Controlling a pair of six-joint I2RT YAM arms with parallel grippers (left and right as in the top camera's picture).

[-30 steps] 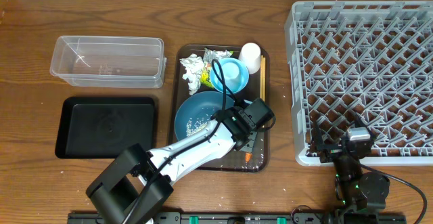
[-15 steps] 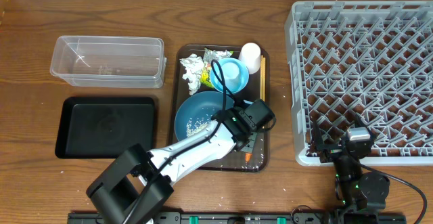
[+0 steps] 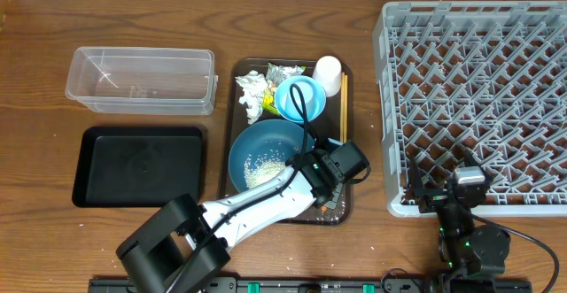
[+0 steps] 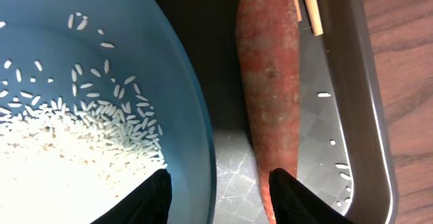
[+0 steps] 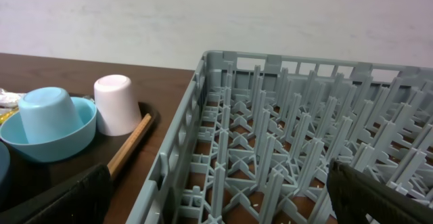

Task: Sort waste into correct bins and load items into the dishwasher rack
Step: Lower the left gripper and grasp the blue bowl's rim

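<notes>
My left gripper hangs low over the brown serving tray, jaws partly open. One finger is over the inside of the large blue bowl, which holds rice. The other finger overlaps the near end of the orange carrot, which lies beside the bowl. Overhead, the left gripper hides the carrot. My right gripper stands open at the front-left corner of the grey dishwasher rack, holding nothing. The small light-blue bowl, white cup, chopsticks, crumpled paper and foil wrapper sit on the tray.
The clear tub stands at the back left, with the black tray in front of it. Loose rice grains lie on the serving tray by the carrot. My left arm's black cable crosses over the small bowl.
My left gripper has slid a little toward the tray's front-right corner, uncovering more of the large blue bowl. The right arm has not moved.
</notes>
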